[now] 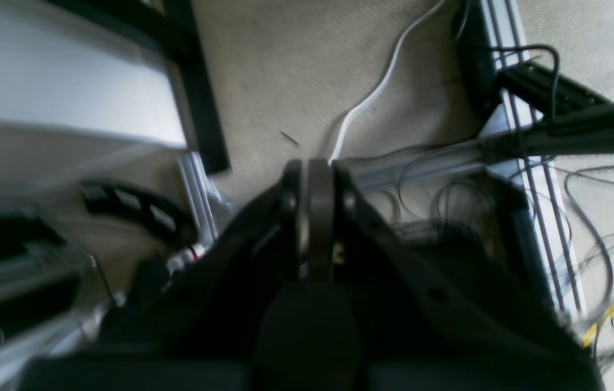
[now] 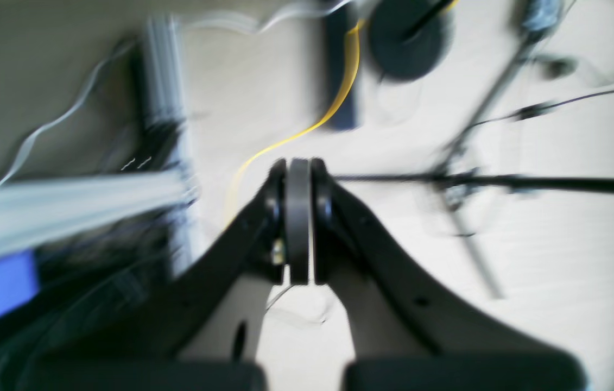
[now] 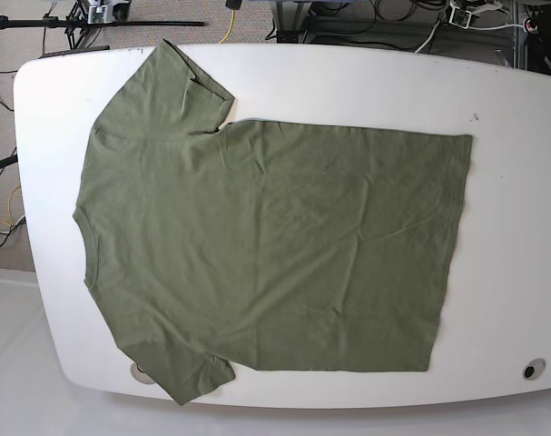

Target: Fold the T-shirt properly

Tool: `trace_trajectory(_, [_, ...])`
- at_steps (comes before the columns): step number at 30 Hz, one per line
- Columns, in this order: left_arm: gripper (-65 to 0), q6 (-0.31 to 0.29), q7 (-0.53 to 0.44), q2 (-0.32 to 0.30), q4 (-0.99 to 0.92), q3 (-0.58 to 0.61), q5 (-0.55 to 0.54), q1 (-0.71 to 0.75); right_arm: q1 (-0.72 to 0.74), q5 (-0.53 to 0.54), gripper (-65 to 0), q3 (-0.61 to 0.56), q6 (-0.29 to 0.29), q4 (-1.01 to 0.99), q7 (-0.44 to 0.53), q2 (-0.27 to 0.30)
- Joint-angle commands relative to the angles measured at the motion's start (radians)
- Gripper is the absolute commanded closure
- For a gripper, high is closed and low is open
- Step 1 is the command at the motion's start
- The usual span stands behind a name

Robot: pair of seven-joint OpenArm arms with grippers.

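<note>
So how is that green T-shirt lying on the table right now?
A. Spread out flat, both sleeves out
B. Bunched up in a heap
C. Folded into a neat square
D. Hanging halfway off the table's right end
A. In the base view the T-shirt lies spread flat across the white table, with one sleeve toward the far edge, the other at the near edge, and no fold made yet.
</note>
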Motion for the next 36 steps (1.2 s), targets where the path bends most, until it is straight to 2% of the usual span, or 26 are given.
trace_trajectory(1, [-0.1,0.011,0.012,-0.01,0.033,-0.004,-0.006,0.027,-0.02,0.026,-0.4,0.017,-0.015,0.033,0.002,0.011])
trace_trajectory(3, [-0.2,0.01,0.02,-0.01,0.059,-0.003,-0.012,0.034,-0.02,0.043,-0.3,0.022,-0.015,0.055,-0.001,0.012])
trace_trajectory(5, [-0.6,-0.037,0.073,-0.019,0.198,0.005,-0.068,0.055,-0.015,0.031,-0.6,0.02,-0.012,0.163,0.0,0.016])
trace_trajectory(13, [-0.6,-0.146,0.17,-0.037,0.378,0.013,-0.172,0.086,-0.027,0.05,-0.9,0.018,0.005,0.275,-0.018,0.033])
trace_trajectory(15, [-1.6,-0.169,0.252,-0.048,0.49,0.017,-0.172,0.109,-0.033,0.101,-1.2,0.034,0.051,0.294,-0.041,0.064])
trace_trajectory(21, [-4.8,-0.164,0.301,-0.06,0.567,0.022,-0.159,0.138,-0.037,0.188,-1.5,0.069,0.088,0.303,-0.074,0.105])
trace_trajectory(25, [-5.5,-0.172,0.325,-0.042,0.624,0.021,-0.153,0.149,-0.04,0.225,-1.6,0.093,0.068,0.338,-0.076,0.148])
trace_trajectory(33, [-5.4,-0.173,0.33,-0.035,0.646,0.019,-0.155,0.153,-0.062,0.266,-2.1,0.088,0.068,0.382,-0.079,0.175])
trace_trajectory(36, [-9.3,-0.179,0.312,-0.025,0.657,0.012,-0.175,0.146,-0.095,0.318,-1.3,0.065,0.067,0.461,-0.068,0.179])
